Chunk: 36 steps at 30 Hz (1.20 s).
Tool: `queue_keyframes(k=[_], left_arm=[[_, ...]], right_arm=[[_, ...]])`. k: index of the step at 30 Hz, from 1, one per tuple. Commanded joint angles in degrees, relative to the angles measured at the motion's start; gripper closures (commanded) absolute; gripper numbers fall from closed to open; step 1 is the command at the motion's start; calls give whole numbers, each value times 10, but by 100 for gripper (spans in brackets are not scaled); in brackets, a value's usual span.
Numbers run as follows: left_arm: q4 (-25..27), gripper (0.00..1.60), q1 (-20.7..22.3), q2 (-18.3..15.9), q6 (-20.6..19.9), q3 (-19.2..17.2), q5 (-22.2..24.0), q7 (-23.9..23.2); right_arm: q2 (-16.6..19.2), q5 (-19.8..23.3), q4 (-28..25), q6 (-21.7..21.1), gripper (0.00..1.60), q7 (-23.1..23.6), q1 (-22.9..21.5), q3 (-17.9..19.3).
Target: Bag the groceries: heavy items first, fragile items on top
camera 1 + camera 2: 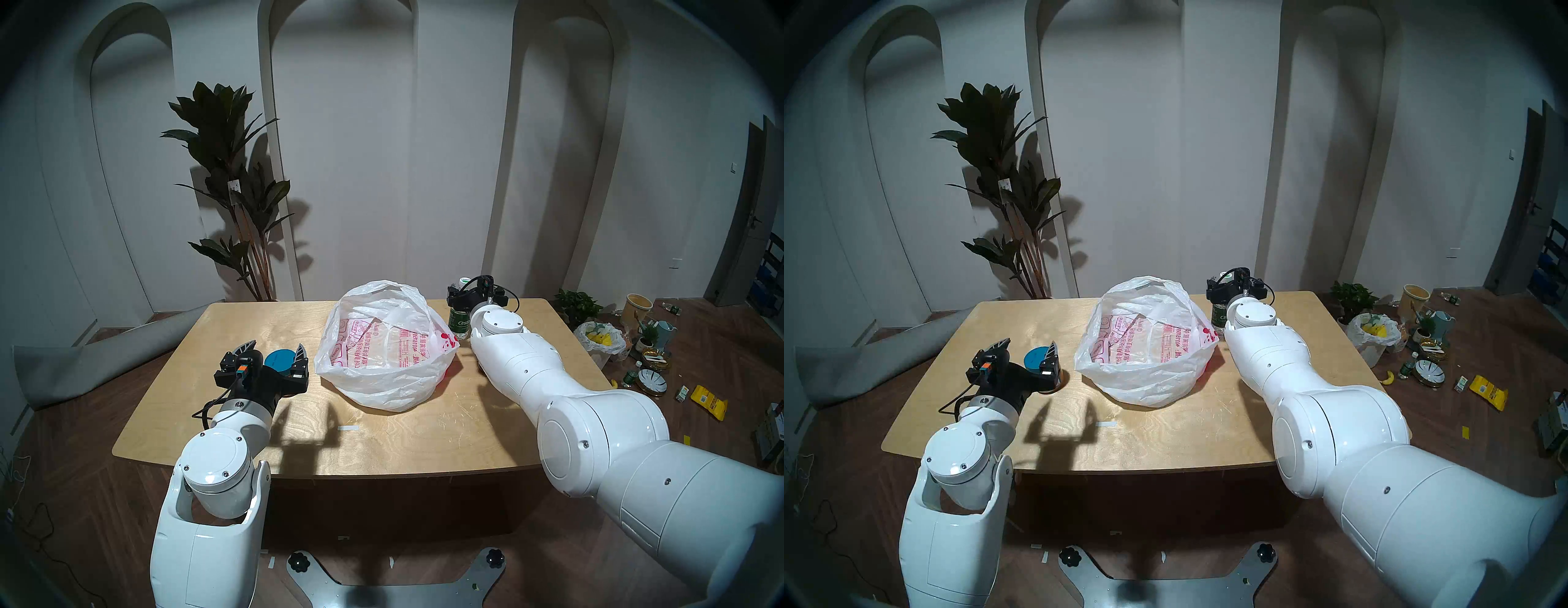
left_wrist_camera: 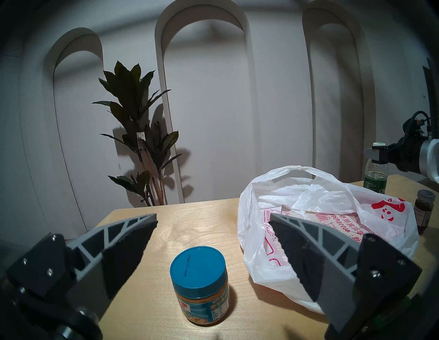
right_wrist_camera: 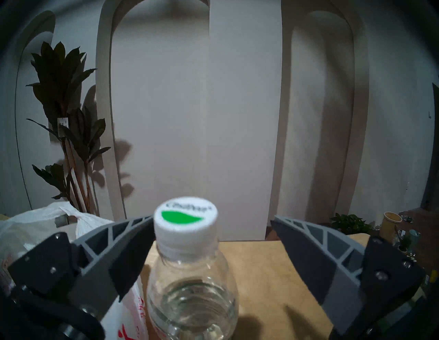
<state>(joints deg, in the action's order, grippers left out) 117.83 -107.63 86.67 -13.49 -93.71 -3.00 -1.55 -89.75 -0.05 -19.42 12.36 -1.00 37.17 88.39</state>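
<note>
No groceries appear packed yet; all three stand outside the bag, the landmark here, which sits mid-table with its mouth gaping. It is thin, crinkled, translucent white plastic with red print and loop handles. Nearest, left of the bag, the left claw hangs wide open and empty over a squat blue-lidded jar with a smooth round lid. Right of the bag stands a small dark jar. Farther, at the bag's far right, the right claw is spread wide around the neck of a clear ribbed water bottle, white-capped, not gripping it.
</note>
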Motion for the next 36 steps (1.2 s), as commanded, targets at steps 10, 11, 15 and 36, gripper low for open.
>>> queue_keyframes(k=[10,11,15,36], left_arm=[[14,0,2,-2,3,1,-2,0],[14,0,2,-2,3,1,-2,0],[14,0,3,-3,3,1,-2,0],[12,0,3,-3,3,1,-1,0]], right_arm=[[2,4,51,70,160,4,-56,5],[2,4,51,70,160,4,-56,5],[-1,10,52,85,160,7,-63,13],[-73,48,-37,186,160,69,-78,31]])
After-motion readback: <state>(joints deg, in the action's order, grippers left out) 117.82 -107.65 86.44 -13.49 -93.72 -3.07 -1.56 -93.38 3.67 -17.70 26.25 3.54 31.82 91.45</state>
